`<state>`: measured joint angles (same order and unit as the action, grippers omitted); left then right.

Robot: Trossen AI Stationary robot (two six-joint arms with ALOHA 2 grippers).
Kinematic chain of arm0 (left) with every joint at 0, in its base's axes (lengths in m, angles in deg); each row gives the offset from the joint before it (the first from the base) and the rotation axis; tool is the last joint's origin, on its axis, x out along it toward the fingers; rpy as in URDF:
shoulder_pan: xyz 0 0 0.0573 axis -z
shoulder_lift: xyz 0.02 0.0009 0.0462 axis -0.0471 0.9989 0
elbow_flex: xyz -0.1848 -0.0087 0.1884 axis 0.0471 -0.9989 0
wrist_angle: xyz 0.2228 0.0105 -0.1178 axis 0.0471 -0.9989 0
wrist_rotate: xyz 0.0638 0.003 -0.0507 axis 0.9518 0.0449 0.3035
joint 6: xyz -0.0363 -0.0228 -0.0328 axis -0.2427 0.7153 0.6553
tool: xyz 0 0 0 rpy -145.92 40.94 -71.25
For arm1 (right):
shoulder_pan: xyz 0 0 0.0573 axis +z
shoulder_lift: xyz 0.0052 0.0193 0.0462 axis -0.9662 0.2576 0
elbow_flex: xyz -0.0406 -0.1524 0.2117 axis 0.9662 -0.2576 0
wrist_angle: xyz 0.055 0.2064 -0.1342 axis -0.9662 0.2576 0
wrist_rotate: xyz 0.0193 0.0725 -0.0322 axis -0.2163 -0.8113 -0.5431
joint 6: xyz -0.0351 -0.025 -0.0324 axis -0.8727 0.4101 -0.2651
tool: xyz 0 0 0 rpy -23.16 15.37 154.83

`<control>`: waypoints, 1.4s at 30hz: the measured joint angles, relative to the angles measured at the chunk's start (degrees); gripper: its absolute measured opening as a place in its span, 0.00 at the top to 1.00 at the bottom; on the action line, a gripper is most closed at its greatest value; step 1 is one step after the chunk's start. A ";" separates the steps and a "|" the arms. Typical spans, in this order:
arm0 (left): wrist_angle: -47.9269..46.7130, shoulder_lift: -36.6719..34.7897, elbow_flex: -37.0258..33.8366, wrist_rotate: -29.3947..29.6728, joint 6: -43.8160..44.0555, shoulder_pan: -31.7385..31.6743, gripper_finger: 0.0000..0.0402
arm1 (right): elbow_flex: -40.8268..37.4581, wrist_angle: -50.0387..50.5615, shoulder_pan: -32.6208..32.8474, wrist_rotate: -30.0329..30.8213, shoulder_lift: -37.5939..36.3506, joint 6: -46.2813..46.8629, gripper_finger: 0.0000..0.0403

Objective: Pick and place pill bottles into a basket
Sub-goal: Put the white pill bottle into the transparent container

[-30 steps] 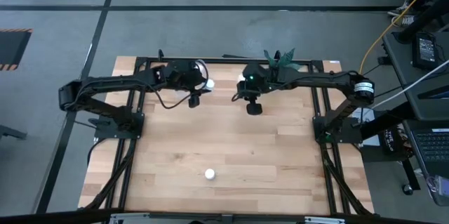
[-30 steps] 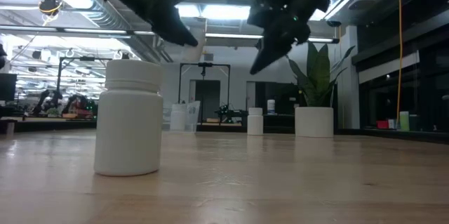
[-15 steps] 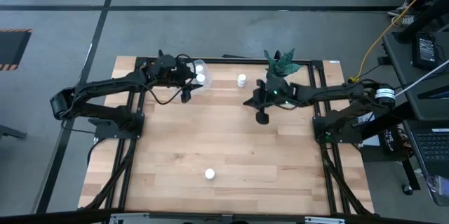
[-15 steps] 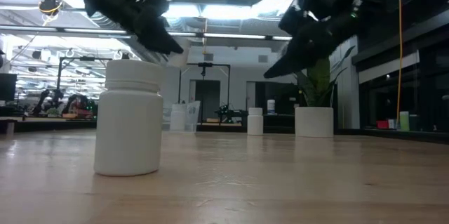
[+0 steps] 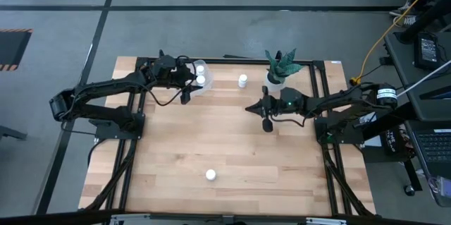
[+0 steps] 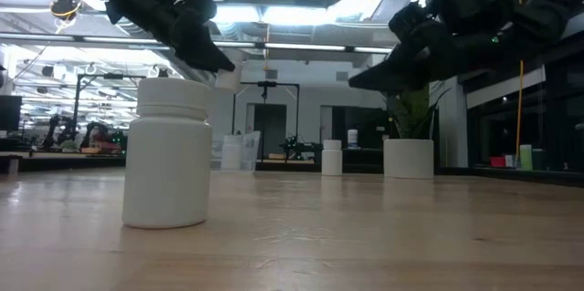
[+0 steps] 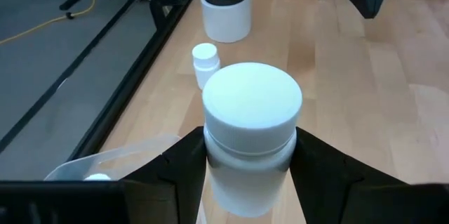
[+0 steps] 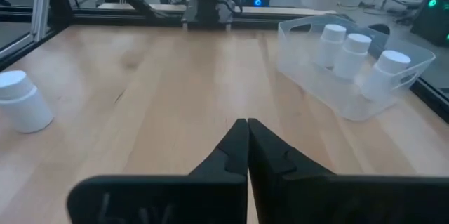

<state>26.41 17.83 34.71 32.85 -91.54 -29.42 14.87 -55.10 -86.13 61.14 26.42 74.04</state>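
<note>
Left gripper (image 7: 249, 175) jaws clamp an upright pill bottle (image 7: 250, 136); right gripper (image 8: 247, 155) jaws closed.

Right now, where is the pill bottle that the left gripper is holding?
In the high view, the left gripper holds the pill bottle at the table's far left, beside the clear basket, with the plant pot farther off.

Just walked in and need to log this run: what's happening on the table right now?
The left gripper is shut on a small white capped pill bottle, held in the air by the clear plastic basket at the table's far left; that basket holds other bottles. The right gripper is shut and empty, hovering over the table's middle. Two bottles stand loose: one beside the white plant pot, at, and one near the front edge.
</note>
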 joint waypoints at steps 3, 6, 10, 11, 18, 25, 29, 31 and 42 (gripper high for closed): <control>-0.04 0.00 0.00 -0.10 0.04 0.00 0.57 | 0.07 -0.02 0.01 -0.01 0.01 -0.13 0.99; 0.03 0.00 0.00 -0.13 -0.26 0.00 0.57 | 0.07 -0.02 0.01 -0.02 0.01 -0.15 0.99; 0.33 0.00 0.00 -0.15 0.64 0.02 0.57 | 0.07 0.01 0.01 -0.02 0.01 0.02 0.99; 0.33 0.00 0.00 -0.14 0.66 0.01 0.57 | 0.07 0.03 0.01 -0.02 0.01 0.00 0.99; 1.81 0.15 0.00 2.16 2.11 0.00 0.57 | 0.07 0.09 -0.02 -0.02 0.01 -0.33 0.99; 7.87 2.14 -2.78 2.15 2.18 -1.71 0.57 | 0.09 0.07 -0.02 -0.02 0.01 -1.35 0.99; 15.79 5.20 -6.03 2.25 4.37 -4.41 0.57 | 0.09 0.07 -0.02 -0.02 0.01 -1.38 0.99; 17.96 6.67 -6.58 2.25 5.11 -5.61 0.57 | 0.09 0.06 -0.02 -0.02 0.01 -1.38 0.99; 24.63 16.52 -6.56 2.25 4.28 -7.41 0.57 | 0.13 0.01 -0.02 -0.02 0.01 -1.49 0.99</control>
<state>51.04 34.34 28.15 35.10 -87.26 -36.83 15.00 -55.10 -86.14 61.12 26.42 72.55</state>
